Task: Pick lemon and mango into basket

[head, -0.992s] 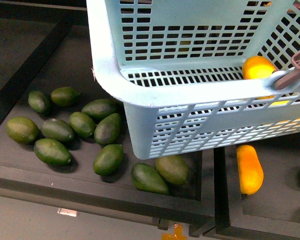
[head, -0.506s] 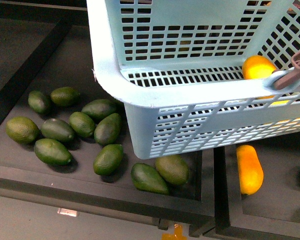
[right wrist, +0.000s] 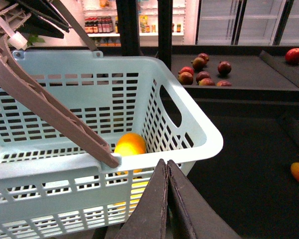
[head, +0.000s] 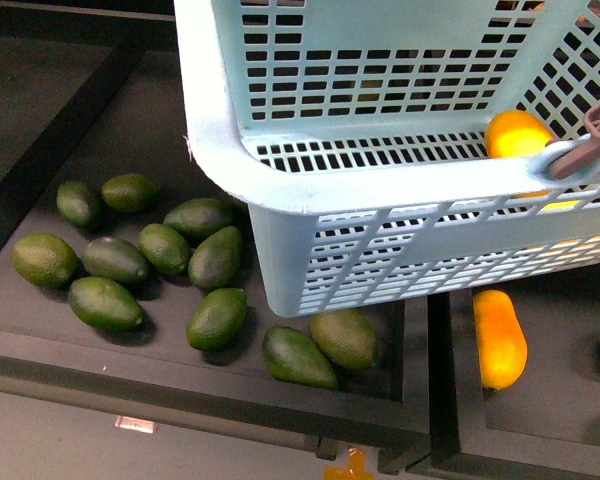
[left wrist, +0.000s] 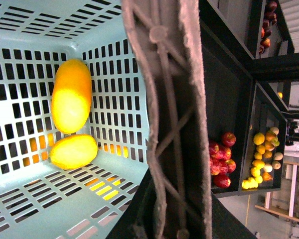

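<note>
Nothing has visibly shifted across the front-view frames: the large light aqua slotted plastic basket (head: 380,190) fills the same upper right of the frame, held above the dark shelf. Going left to right there, a cluster of dark green oval fruits (head: 165,250) lies at left centre on the black tray, the basket's rim crosses the middle, an orange-yellow fruit shows inside it at the right edge beside the brown swing handle (head: 590,140), and a second long orange fruit (head: 500,338) lies on the shelf at lower right. The left wrist view adds what the front hides: two fruits rest touching in the basket, the longer orange-yellow mango (left wrist: 71,95) and the shorter smooth yellow lemon (left wrist: 74,151); the left gripper itself is partly hidden there by the brown handle. The right wrist view shows the right gripper (right wrist: 165,199) with its dark fingers pressed together and empty, low in the frame just outside the basket wall. Both fruits appear already placed, so the picking looks finished; any next move would likely be only a retreat or setting the basket down.
</note>
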Controlling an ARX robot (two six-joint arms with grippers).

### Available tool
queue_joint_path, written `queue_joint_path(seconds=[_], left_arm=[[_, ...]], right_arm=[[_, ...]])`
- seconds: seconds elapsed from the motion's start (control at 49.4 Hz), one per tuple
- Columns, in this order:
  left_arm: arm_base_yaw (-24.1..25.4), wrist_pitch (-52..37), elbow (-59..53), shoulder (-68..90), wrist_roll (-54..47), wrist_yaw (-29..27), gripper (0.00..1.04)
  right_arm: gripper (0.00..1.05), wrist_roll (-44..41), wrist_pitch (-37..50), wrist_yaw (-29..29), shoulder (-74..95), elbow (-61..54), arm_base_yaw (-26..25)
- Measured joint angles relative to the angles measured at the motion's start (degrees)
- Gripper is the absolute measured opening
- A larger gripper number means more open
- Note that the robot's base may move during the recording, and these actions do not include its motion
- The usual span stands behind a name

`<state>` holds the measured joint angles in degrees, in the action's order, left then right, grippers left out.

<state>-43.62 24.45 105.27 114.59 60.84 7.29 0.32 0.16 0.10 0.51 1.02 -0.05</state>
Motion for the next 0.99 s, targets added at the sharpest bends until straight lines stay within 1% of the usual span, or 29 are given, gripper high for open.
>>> queue_joint_path(seconds=[0.081,0.122,0.182,0.263,0.324,0.344,0.385,0.486,0.587,0.608,0.648,0.668,0.77,0.992], left_arm=[[0.0,0.0,0.0,0.0,0.1,0.0,0.06],[0.0,0.0,0.0,0.0,0.1,0.0,0.06],[0.0,0.0,0.0,0.0,0.1,0.0,0.06],[0.0,0.0,0.0,0.0,0.0,0.0,0.06],[0.0,0.0,0.0,0.0,0.0,0.0,0.06],[0.0,0.0,0.0,0.0,0.1,0.0,0.06],[0.0,0.0,0.0,0.0,0.0,0.0,0.06],[0.0,0.0,0.0,0.0,0.1,0.0,0.06],[0.0,0.0,0.0,0.0,0.0,0.0,0.06],[0.0,0.0,0.0,0.0,0.1,0.0,0.06],[0.0,0.0,0.0,0.0,0.1,0.0,0.06],[0.0,0.0,0.0,0.0,0.1,0.0,0.06],[-0.5,0.0,0.0,0.0,0.0,-0.2,0.06],[-0.9,0.0,0.0,0.0,0.7,1.7,0.06]], right_arm=[[0.02,0.0,-0.1,0.0,-0.1,0.0,0.0],[0.06,0.0,-0.1,0.0,-0.1,0.0,0.0],[0.17,0.0,-0.1,0.0,-0.1,0.0,0.0],[0.28,0.0,-0.1,0.0,-0.1,0.0,0.0],[0.38,0.0,-0.1,0.0,-0.1,0.0,0.0],[0.39,0.0,-0.1,0.0,-0.1,0.0,0.0],[0.46,0.0,-0.1,0.0,-0.1,0.0,0.0],[0.7,0.0,-0.1,0.0,-0.2,0.0,0.0],[0.87,0.0,-0.1,0.0,-0.2,0.0,0.0],[0.88,0.0,-0.1,0.0,-0.2,0.0,0.0],[0.96,0.0,-0.1,0.1,-0.2,0.0,0.0],[0.98,0.0,-0.1,0.1,-0.2,0.0,0.0],[0.96,0.0,-0.1,0.1,-0.2,0.0,0.0],[0.96,0.0,-0.1,0.1,-0.2,0.0,0.0]])
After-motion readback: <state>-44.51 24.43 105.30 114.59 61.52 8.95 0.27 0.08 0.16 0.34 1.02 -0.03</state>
